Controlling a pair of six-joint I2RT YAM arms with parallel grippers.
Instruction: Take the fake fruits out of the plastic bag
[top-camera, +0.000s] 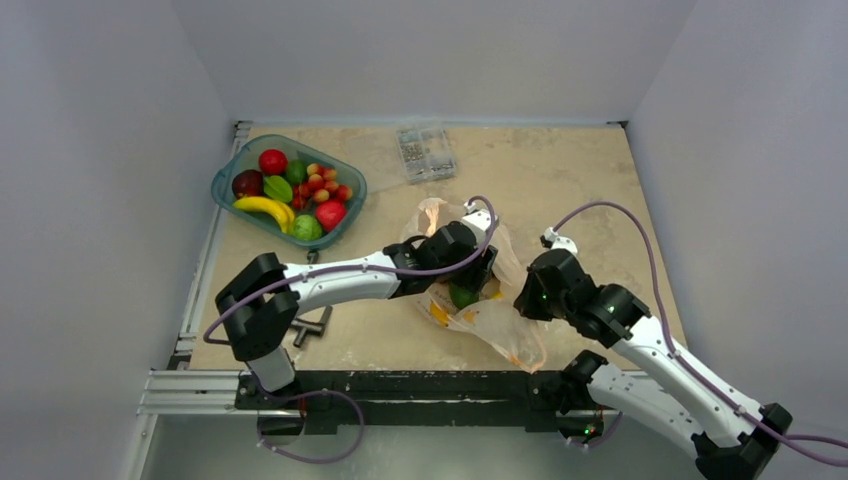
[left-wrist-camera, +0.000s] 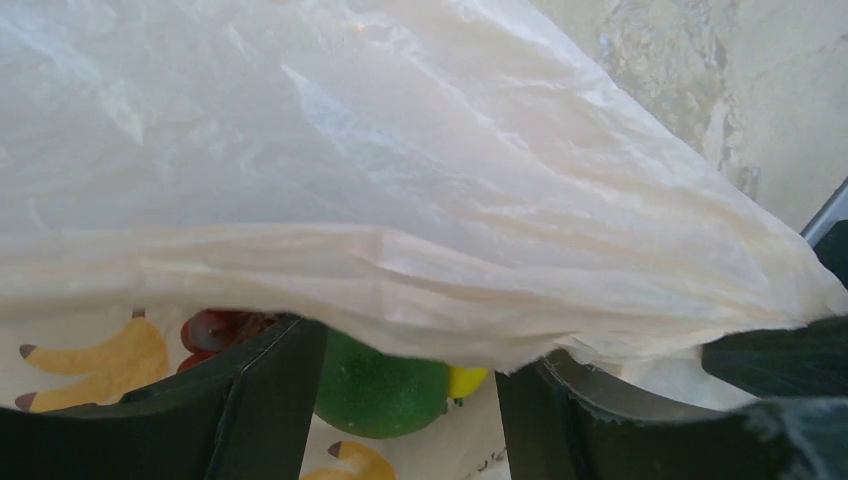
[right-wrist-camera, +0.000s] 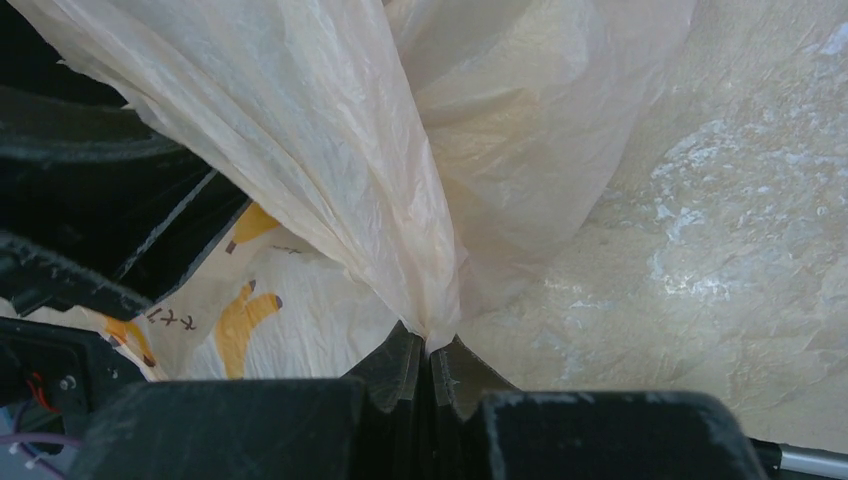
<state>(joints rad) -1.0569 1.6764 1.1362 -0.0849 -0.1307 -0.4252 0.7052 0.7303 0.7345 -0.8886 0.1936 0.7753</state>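
Most of the fake fruits (top-camera: 300, 188) sit in the teal tray (top-camera: 218, 186), way off to the left of the left gripper's fingers and well apart from the action. At least one isn't out yet though: a green lime (left-wrist-camera: 378, 388).

The left gripper (left-wrist-camera: 410, 405) is poked into the mouth of the plastic bag (left-wrist-camera: 400, 180) with its jaws partly open and nothing in them. The lime lies right between the two fingers (left-wrist-camera: 265, 395), a bit past their tips, on the printed bottom layer of the bag. The top layer droops over both fingertips like a tent. There's a yellow bit touching the lime's far side under the film, and I can't tell what it is. There's also a dark red patch beyond the finger on the left of the wrist view, next to a banana print. It could be print or a real grape bunch, no idea.

The right gripper (right-wrist-camera: 430, 352) is clamped tight on a bunched fold of the bag, and the film fans up and away from its fingertips. I'd say it's holding the mouth up.

My read is that this is the grab-the-lime step. Next, the left fingers need to ease in until the pads straddle the lime. Then they close on the fruit alone without pinching film and back out through the mouth while the right side holds. A glossy round lime could squirt out easily.
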